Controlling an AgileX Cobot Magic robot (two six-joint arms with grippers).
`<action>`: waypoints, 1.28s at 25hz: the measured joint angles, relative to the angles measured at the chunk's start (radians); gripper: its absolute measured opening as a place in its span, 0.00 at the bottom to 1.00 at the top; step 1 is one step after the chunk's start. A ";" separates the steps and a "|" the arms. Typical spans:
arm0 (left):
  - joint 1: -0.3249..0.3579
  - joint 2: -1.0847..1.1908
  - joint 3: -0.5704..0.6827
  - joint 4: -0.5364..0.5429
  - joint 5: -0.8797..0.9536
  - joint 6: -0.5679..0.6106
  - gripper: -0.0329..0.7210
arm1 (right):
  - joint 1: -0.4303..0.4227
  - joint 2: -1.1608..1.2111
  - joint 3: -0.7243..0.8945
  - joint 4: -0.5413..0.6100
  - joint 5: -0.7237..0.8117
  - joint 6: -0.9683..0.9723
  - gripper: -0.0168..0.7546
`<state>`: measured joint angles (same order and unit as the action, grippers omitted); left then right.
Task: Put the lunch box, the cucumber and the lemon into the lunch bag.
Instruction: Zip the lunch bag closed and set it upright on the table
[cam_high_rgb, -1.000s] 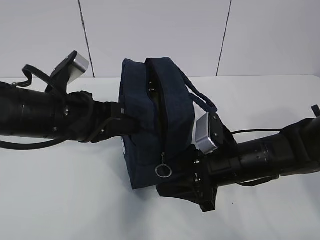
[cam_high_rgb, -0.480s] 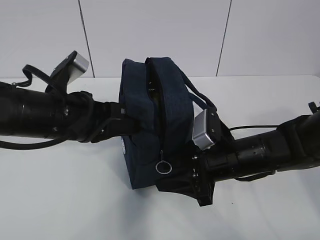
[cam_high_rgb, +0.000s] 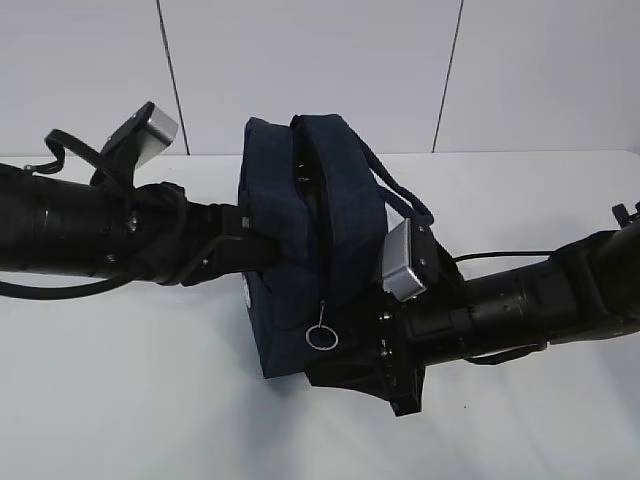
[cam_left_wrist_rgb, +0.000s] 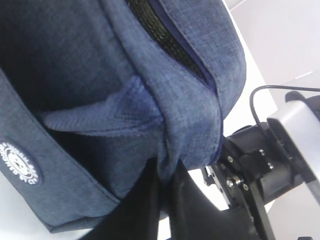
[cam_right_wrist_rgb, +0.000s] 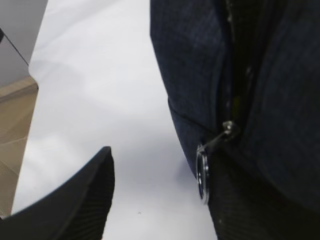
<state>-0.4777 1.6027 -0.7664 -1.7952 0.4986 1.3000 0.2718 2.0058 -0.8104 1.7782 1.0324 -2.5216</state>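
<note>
Lunch bag (cam_high_rgb: 300, 250): boxy dark navy fabric, standing upright on the white table (cam_high_rgb: 120, 400) between the two arms. Top zipper partly parted, showing a dark slit along the crown; the contents are too dark to make out. One rolled loop handle (cam_high_rgb: 400, 195) droops over the side nearest the right gripper. Round pale logo patch (cam_left_wrist_rgb: 19, 163) on the side panel facing the left arm.

Silver ring pull (cam_high_rgb: 321, 338): hangs from the zipper end on the bag's near face, between the right gripper's open fingers; in the right wrist view the ring (cam_right_wrist_rgb: 202, 172) dangles free against the fabric.

Left gripper (cam_high_rgb: 262, 250): jaws pressed together, pinching a fold of the bag's side fabric; in the left wrist view the cloth bunches into the dark fingers (cam_left_wrist_rgb: 145, 205) at the lower edge.

Right gripper (cam_high_rgb: 360, 375): jaws stand apart, one dark ribbed finger (cam_right_wrist_rgb: 75, 200) over bare table and the other hidden low against the bag's base. It holds nothing.

Lunch box, cucumber, lemon: none identifiable.

Surroundings: pale panelled wall (cam_high_rgb: 300, 70) behind the table, beyond both grippers.
</note>
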 joint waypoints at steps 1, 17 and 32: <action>0.000 0.000 0.000 0.000 0.000 0.000 0.04 | 0.003 0.000 0.000 0.000 -0.011 0.000 0.60; 0.000 0.000 0.000 0.000 0.000 0.000 0.04 | 0.019 0.046 -0.002 0.000 -0.028 0.001 0.56; 0.000 0.000 0.000 0.000 0.000 0.000 0.04 | 0.019 0.056 -0.058 -0.004 -0.008 0.002 0.52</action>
<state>-0.4777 1.6027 -0.7664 -1.7952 0.4986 1.3000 0.2912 2.0617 -0.8684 1.7744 1.0240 -2.5192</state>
